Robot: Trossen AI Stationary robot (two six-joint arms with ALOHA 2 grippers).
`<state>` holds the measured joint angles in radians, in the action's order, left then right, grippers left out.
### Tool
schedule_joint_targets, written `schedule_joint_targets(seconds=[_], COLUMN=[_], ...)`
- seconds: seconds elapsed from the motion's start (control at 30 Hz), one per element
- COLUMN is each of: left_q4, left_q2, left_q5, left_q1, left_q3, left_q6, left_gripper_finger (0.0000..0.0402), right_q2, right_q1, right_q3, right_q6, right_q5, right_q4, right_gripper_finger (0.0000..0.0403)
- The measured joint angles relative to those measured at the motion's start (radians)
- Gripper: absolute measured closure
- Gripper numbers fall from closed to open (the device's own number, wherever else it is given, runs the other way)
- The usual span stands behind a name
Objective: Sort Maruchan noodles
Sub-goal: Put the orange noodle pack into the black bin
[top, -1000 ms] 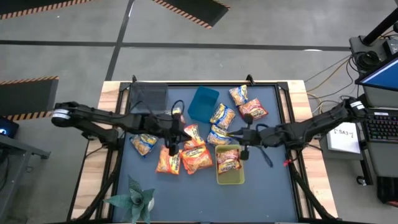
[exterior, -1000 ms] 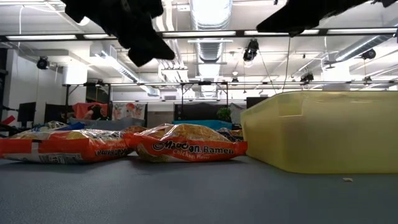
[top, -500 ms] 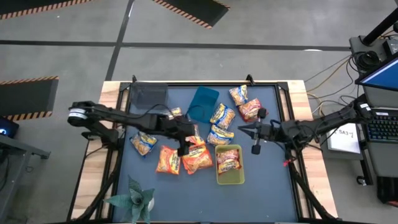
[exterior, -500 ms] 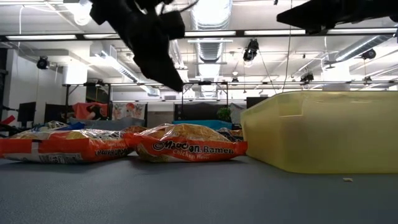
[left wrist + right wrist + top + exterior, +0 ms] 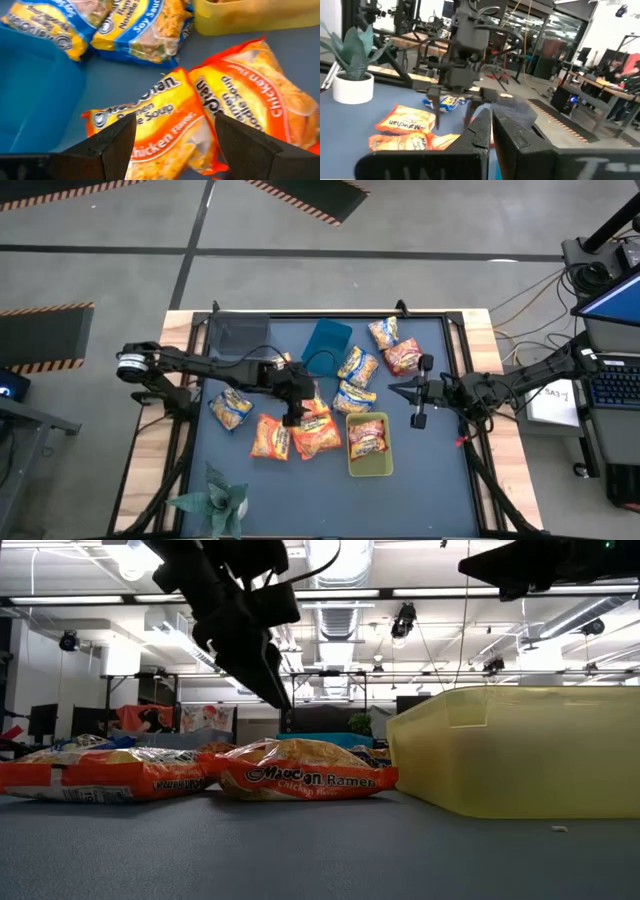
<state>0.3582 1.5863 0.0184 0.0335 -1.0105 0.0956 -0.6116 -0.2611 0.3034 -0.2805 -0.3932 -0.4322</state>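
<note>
The orange chicken packet lay flat on the surface among the middle cluster, directly beneath the left gripper, whose spread fingers straddled it, its long axis apparently running across the gap between them. The right gripper, pressed together and empty, hung well apart, right of the yellow-green bin.

1. I see even, bright overhead light in the high view; shadows on the table are faint.
2. In the low view, ceiling strip lights glare white, and the arms read as dark silhouettes.
3. My left wrist view is soft and blurred; the orange packets shine with glare.
4. The right wrist view's background room looks hazy.
</note>
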Motion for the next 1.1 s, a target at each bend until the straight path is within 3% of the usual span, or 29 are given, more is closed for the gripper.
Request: schedule_joint_targets(seconds=[0.37,0.77,1.1], left_q4=[-0.320,-0.646,-0.770], left_q2=[-0.011,0.002,0.104], left_q5=[-0.057,-0.066,-0.071], left_q1=[0.121,0.159,0.161], left_q3=[0.208,0.380,0.397], left_q6=[-0.031,-0.164,-0.282], left_gripper_finger=[0.0149,0.0149,0.0166], right_q2=[0.008,0.008,0.008], right_q1=[0.000,0.000,0.000], right_q3=[-0.016,-0.016,-0.016], right_q6=[0.026,0.015,0.003], right_q5=[0.000,0.000,0.000], right_q4=[-0.007,-0.016,-0.022], right_gripper_finger=[0.0394,0.0394,0.0394])
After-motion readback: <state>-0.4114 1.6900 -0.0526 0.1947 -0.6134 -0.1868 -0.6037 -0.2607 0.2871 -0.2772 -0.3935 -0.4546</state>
